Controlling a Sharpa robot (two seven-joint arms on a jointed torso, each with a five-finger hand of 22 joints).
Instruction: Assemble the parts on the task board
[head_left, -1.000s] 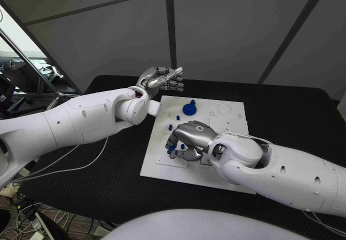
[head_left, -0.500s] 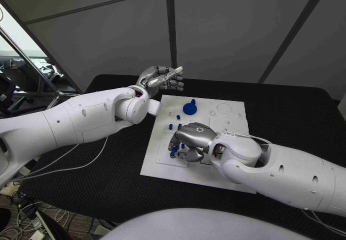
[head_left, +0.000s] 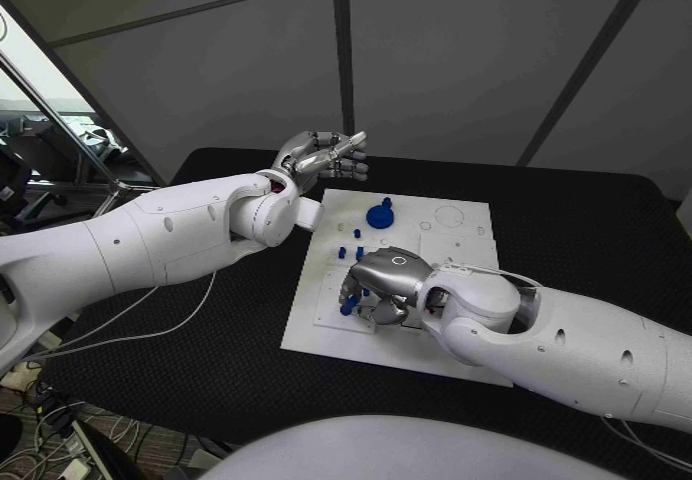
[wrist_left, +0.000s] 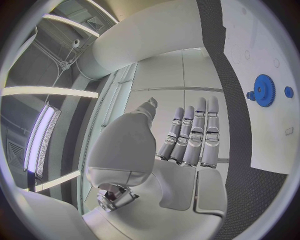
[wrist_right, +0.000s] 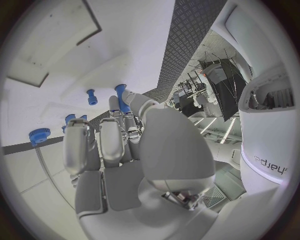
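Progress, judged from the head view: you are partway in. The board (head_left: 440, 265) lies mid-table on the black table (head_left: 577, 220). A blue gear (head_left: 379, 216) already stands at its far end, near the left hand; in the left wrist view it sits upright on the board (wrist_left: 265, 60) as a toothed disc (wrist_left: 265, 90) with a small blue knob (wrist_left: 288, 92) just beside it. Two or three short blue pegs (head_left: 353, 243) stand between the gear and the right hand. The round recess and small holes on the far right part of the board look unfilled, so several seats seem to remain.

Right hand (head_left: 381, 285): low over the board's near-left part, fingers curled down. One blue peg (wrist_right: 120, 95) is pinched at the fingertips (wrist_right: 128, 102); in the head view it shows as a blue piece (head_left: 349, 303) at the hand's left edge. Whether its tip touches the board you cannot tell.

Left hand (head_left: 323, 156): raised above the table's far edge, off the board, fingers (wrist_left: 194, 132) straight and pressed side by side, holding nothing.

Surroundings: other pegs (wrist_right: 92, 96) stand just beside the working fingers, and the gear (wrist_right: 39, 135) lies further off. The nearest standing pegs are what you could knock.
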